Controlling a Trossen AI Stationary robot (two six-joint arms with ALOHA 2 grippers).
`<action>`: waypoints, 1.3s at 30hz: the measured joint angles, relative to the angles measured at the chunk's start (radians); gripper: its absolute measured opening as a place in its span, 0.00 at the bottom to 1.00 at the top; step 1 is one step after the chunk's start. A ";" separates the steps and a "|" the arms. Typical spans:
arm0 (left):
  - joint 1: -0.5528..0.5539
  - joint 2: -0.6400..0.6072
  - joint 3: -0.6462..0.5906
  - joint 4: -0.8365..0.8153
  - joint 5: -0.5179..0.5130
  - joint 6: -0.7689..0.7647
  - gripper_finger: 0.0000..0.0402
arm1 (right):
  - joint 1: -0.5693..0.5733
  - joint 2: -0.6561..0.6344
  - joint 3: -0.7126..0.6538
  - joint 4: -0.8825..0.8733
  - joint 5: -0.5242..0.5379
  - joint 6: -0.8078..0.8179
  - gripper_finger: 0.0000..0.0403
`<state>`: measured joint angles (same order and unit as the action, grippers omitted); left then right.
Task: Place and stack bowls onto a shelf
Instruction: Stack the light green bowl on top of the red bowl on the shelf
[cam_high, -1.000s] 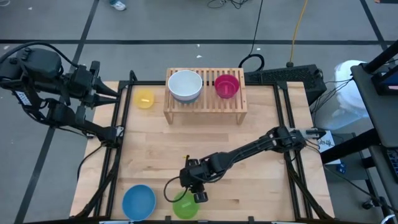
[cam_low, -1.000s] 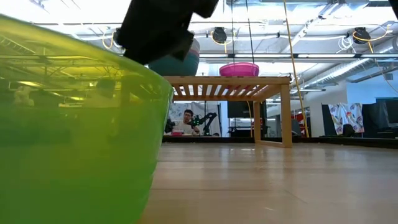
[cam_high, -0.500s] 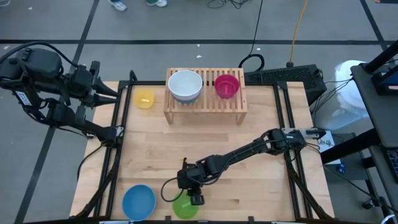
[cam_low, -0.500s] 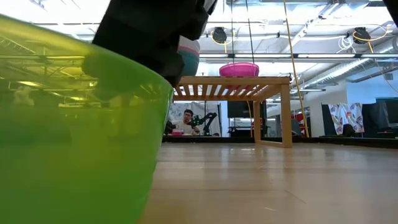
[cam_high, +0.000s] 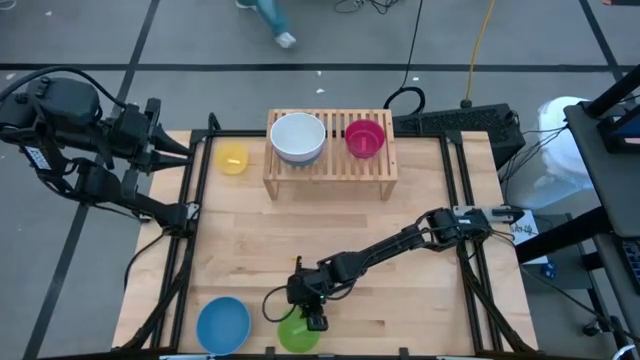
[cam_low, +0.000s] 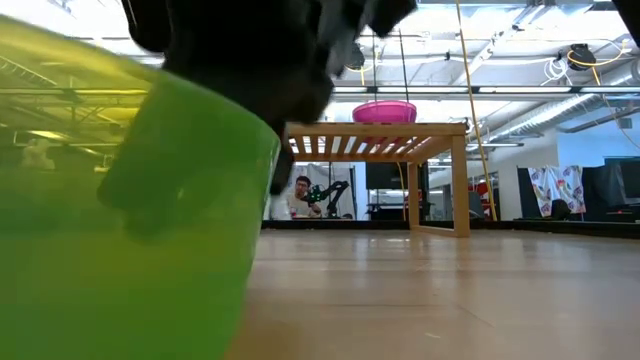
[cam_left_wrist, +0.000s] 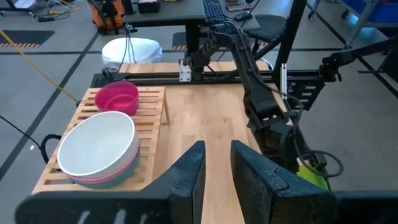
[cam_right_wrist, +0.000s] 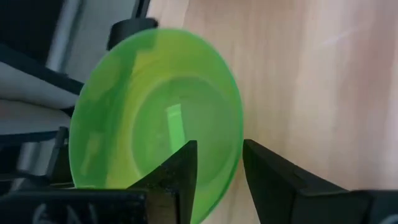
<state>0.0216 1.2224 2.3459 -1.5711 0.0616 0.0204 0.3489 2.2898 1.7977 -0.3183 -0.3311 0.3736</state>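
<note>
The lime green bowl (cam_high: 296, 334) (cam_right_wrist: 155, 118) sits upright at the table's near edge and fills the left of the low view (cam_low: 120, 240). My right gripper (cam_high: 315, 320) (cam_right_wrist: 217, 168) is open, low over the bowl's far-right rim. The light-wood shelf (cam_high: 330, 165) stands at the far middle. It bears a white bowl (cam_high: 298, 136) stacked on a pink one (cam_left_wrist: 118, 175), and a red bowl (cam_high: 364, 138). A yellow bowl (cam_high: 232, 158) and a blue bowl (cam_high: 222, 324) rest on the table. My left gripper (cam_high: 180, 150) (cam_left_wrist: 217, 168) is open and empty beyond the table's left edge. My right gripper comes from above, slanting, and stands astride the lime green bowl's far-right rim (cam_right_wrist: 235, 155), one finger (cam_right_wrist: 177, 171) inside the bowl and one (cam_right_wrist: 273, 177) outside. Whether either finger touches the rim, I cannot tell. The bowl sits upright on the table.
The shelf's slats between and beside the bowls are bare (cam_high: 385, 160). Bare wooden tabletop (cam_high: 330, 225) lies between the shelf and the near bowls. A black metal frame (cam_high: 190, 250) runs along the table's sides. A person's foot (cam_high: 283, 38) passes on the floor beyond the table.
My right gripper has come down and a little toward the table's left, onto the lime green bowl. In the low view it now reaches below the bowl's rim. The bowl has stayed in place.
</note>
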 joint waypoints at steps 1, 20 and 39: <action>0.000 0.000 0.000 0.000 0.000 0.000 0.21 | 0.000 0.000 -0.030 0.045 -0.014 0.022 0.30; 0.000 0.000 0.000 0.000 0.000 0.004 0.21 | -0.004 -0.044 -0.143 0.163 -0.015 0.004 0.01; 0.000 0.009 0.000 0.000 0.000 0.070 0.21 | -0.109 -0.569 -0.142 -0.346 0.453 -0.044 0.00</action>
<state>0.0216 1.2316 2.3459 -1.5711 0.0616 0.0901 0.2399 1.7212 1.6554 -0.6642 0.1216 0.3298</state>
